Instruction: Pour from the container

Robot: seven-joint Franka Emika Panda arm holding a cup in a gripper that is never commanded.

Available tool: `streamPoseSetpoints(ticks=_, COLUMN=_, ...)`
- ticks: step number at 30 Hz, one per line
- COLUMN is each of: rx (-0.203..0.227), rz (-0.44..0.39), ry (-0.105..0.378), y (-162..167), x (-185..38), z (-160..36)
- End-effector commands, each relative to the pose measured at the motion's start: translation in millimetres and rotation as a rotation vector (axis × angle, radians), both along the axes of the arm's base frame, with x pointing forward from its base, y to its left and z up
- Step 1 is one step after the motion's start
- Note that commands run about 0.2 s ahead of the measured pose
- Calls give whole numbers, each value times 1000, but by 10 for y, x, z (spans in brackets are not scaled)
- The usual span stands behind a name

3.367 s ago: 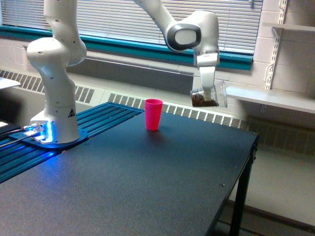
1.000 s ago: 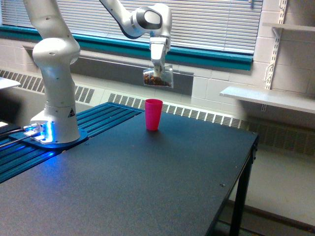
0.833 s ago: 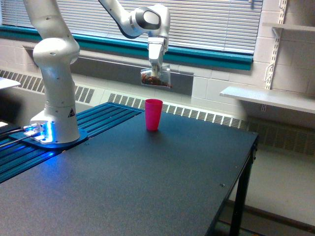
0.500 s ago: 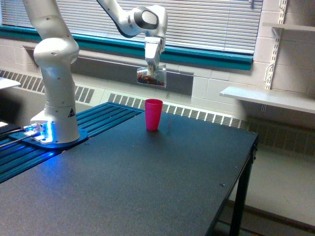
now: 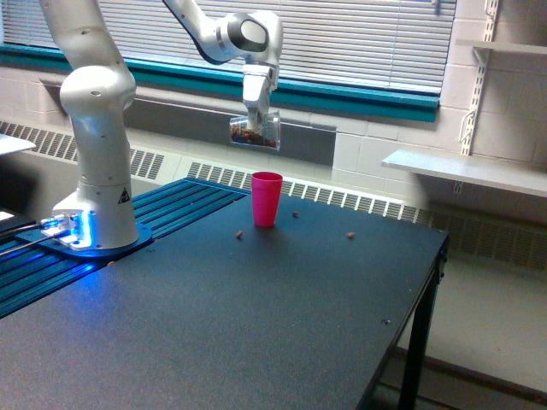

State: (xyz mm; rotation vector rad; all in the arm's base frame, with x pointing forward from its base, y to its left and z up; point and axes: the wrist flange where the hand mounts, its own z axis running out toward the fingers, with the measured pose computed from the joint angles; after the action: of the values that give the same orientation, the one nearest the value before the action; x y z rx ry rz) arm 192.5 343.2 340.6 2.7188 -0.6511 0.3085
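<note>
Gripper (image 5: pixel 254 121) clamps unlabelled clear container (image 5: pixel 254 133) above pink cup (image 5: pixel 266 198).

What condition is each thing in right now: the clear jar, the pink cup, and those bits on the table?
Clear squarish plastic jar: held aloft, tipped, brown pieces inside.
Gripper: shut on the jar.
Opaque pink plastic cup: upright on the table, contents hidden.
Small brown pieces: scattered on the black table, outside the cup.

We see soft, slightly blurry daylight through the blinds (image 5: pixel 359 38); blue glow at the arm's base (image 5: pixel 73 229).
</note>
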Motion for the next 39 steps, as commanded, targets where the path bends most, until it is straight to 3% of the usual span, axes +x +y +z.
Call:
streamPoseSetpoints(ticks=1, rx=15, rz=-49, ry=-8, y=67, x=-192, z=-84)
streamPoseSetpoints(ticks=15, rx=42, rz=-106, ry=7, y=-71, x=-202, z=-192)
streamPoseSetpoints(ticks=27, rx=66, rz=-104, ry=66, y=-90, x=-209, z=-282)
streamPoseSetpoints(ticks=39, rx=63, rz=-132, ry=116, y=-205, x=-171, z=-304)
